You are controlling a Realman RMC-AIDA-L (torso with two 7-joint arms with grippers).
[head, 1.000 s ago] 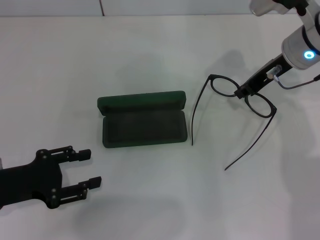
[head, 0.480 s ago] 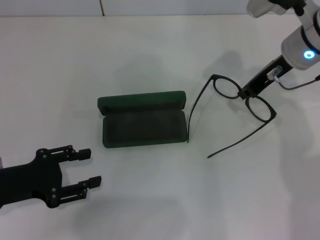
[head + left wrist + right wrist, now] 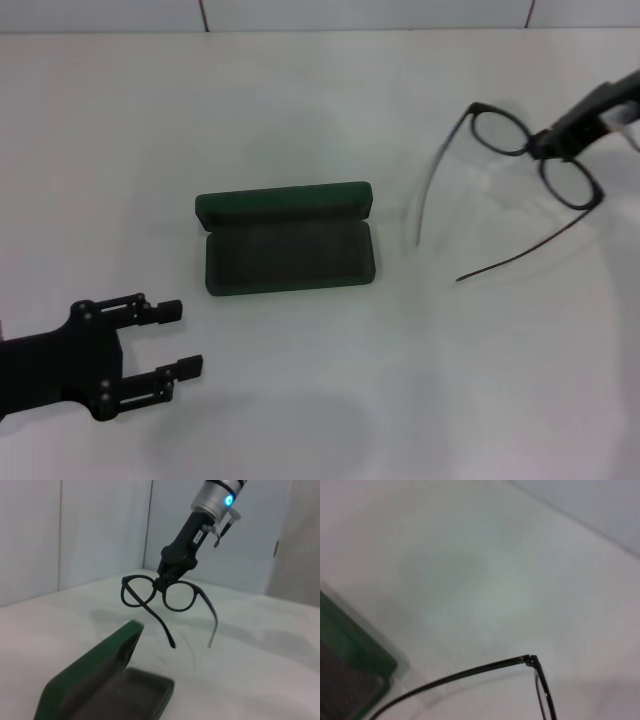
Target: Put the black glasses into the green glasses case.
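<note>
My left gripper (image 3: 170, 345) rests nearest, fingers apart. Beyond it the green glasses case (image 3: 287, 250) lies open, its felt tray seemingly bare. Farthest right, my right gripper (image 3: 556, 141) pinches the black glasses (image 3: 537, 157) by the bridge, aloft.

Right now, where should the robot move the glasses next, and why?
Probably sideways toward the green glasses case. The right pincer holds the black glasses by the bridge, lifted clear of the table, off to the case's right. The case lies open, nothing visible in it. The left pincer waits near the front edge.
</note>
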